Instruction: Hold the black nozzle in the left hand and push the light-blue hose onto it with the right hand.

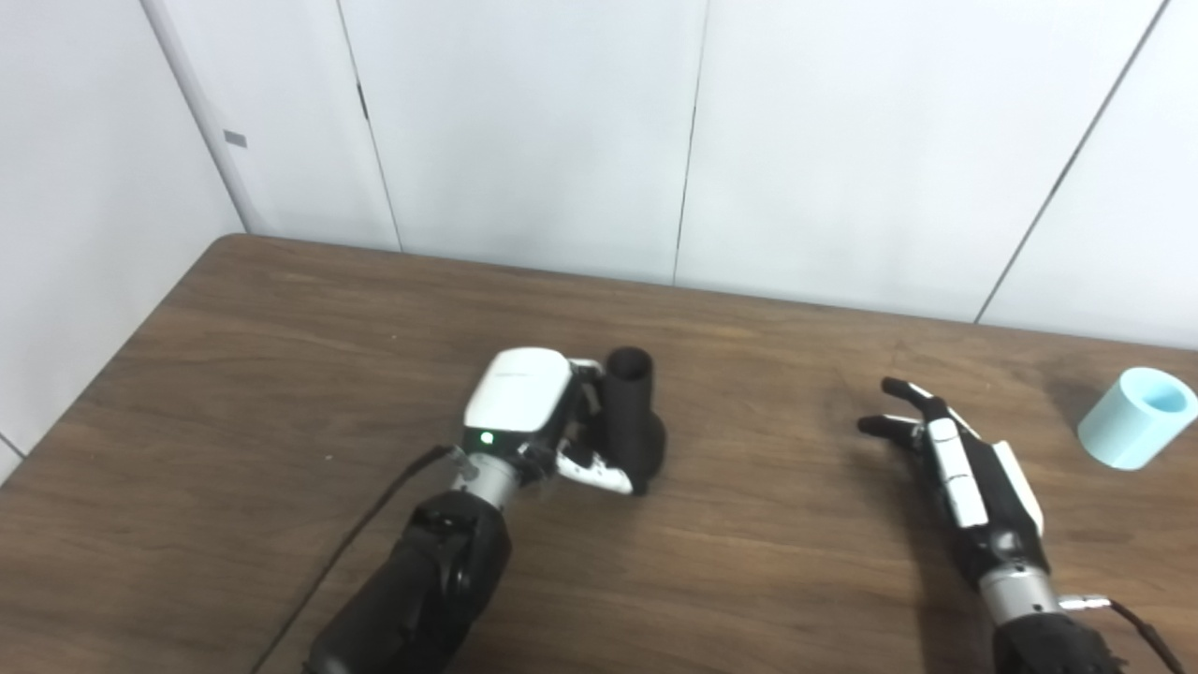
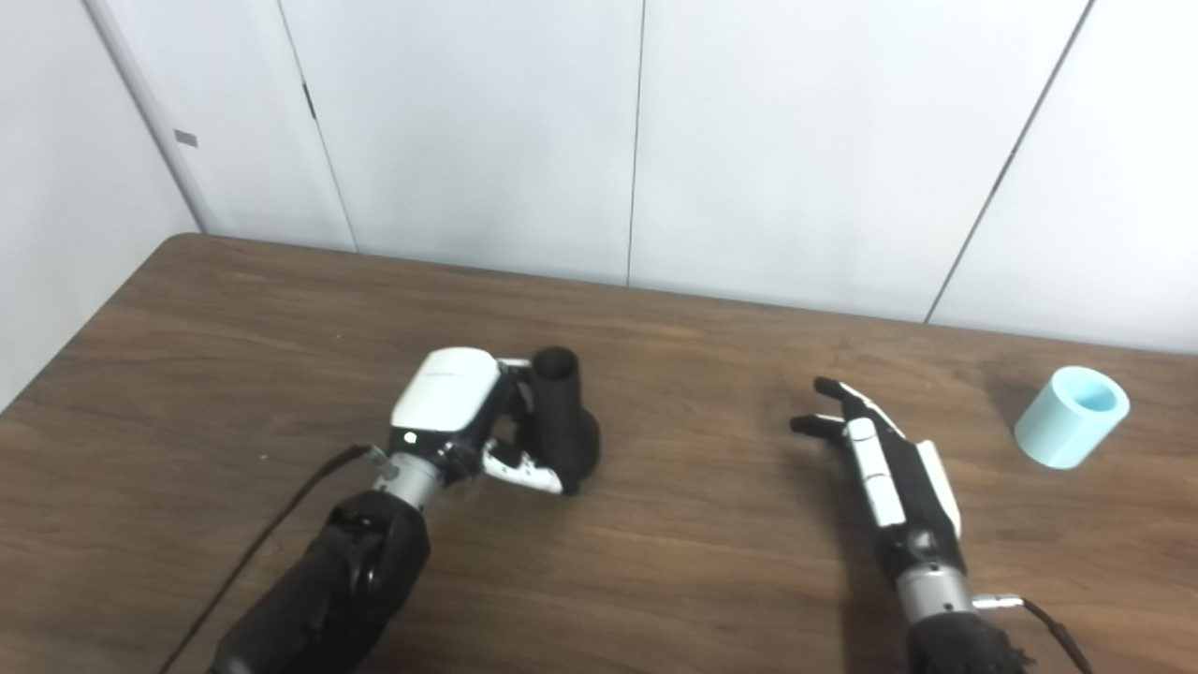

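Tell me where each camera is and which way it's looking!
Left eye view: on the robot's head, looking down and forward at the wooden table and white wall; both arms enter from the bottom.
Right eye view: beside it, a little to the right, so everything sits further left in the picture; same arms showing.
Both share: the left hand wrapped around the upright black nozzle, the right hand open and empty, and the light-blue hose standing at the far right, untouched.

My left hand is curled tight around the black nozzle, white back facing up. My right hand is on its side and empty, fingers slightly curled and pointing away from me.
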You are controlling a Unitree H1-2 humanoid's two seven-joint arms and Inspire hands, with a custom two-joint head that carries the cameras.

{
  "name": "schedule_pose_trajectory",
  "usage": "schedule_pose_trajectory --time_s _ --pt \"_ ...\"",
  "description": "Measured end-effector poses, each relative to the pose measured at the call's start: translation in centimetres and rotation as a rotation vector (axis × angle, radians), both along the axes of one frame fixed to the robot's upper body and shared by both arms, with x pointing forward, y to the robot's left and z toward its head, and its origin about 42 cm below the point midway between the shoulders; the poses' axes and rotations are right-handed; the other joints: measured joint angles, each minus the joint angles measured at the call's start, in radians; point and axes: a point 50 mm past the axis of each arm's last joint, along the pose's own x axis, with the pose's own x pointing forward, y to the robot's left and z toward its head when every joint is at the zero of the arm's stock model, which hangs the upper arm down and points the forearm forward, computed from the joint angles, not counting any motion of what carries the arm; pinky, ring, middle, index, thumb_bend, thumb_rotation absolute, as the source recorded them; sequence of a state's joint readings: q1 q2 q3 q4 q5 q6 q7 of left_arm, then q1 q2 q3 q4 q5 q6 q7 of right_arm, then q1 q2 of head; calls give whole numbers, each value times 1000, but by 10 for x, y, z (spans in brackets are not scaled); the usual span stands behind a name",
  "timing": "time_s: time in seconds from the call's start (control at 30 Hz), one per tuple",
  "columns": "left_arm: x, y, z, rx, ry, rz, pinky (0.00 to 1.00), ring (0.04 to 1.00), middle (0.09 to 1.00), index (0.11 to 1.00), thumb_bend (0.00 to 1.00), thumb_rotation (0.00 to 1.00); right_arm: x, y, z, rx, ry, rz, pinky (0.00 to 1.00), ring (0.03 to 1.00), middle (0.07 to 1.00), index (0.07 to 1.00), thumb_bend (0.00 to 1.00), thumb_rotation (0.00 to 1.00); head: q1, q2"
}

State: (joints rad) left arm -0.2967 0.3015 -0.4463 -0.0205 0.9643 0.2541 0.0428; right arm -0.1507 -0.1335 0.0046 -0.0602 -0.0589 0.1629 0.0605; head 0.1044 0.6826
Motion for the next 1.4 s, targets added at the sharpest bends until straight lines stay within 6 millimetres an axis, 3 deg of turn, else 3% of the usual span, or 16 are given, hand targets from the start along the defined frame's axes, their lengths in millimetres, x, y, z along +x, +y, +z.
schedule_pose_trajectory --time_s 0.37,0.57,0.7,0.77,0.87,1.03,1.17,1.23,1.3,1.4 --pt "-10 -20 -2 154 -61 -79 489 530 462 489 526 0 -2 14 3 62 34 -3 993 800 653 820 431 1000 -106 31" --pt "-18 -26 -2 178 -61 -117 470 522 449 493 526 0 -3 16 10 50 9 -9 791 741 650 828 407 989 -137 45" --pt "-24 -27 -5 166 -53 -129 458 509 444 492 526 0 1 4 24 3 -49 -39 737 727 683 813 424 910 -169 49" --pt "-26 -27 -6 158 -53 -129 449 502 441 491 526 0 2 -6 36 -66 -94 -49 732 745 704 808 451 834 -179 54" --pt "-26 -24 -7 149 -47 -126 451 508 439 493 526 0 9 -24 58 -136 -171 -65 677 732 723 802 499 605 -189 57" --pt "-26 -22 -7 145 -42 -138 460 511 443 492 526 0 27 -69 97 -365 -269 -116 666 732 742 737 569 345 -227 61" --pt "-27 -19 -7 143 -37 -133 468 515 452 490 526 0 37 -98 137 -572 -347 -159 662 744 744 689 631 292 -256 57" --pt "-27 -19 -7 142 -36 -133 473 515 459 489 526 0 41 -107 157 -669 -385 -189 662 744 741 669 672 203 -271 54" --pt "-27 -17 -8 140 -33 -131 474 517 462 488 526 0 44 -110 173 -721 -403 -210 656 738 735 666 687 155 -294 52" --pt "-26 -16 -7 135 -26 -133 474 520 475 487 526 0 45 -106 186 -798 -407 -211 671 767 748 704 713 183 -392 45"
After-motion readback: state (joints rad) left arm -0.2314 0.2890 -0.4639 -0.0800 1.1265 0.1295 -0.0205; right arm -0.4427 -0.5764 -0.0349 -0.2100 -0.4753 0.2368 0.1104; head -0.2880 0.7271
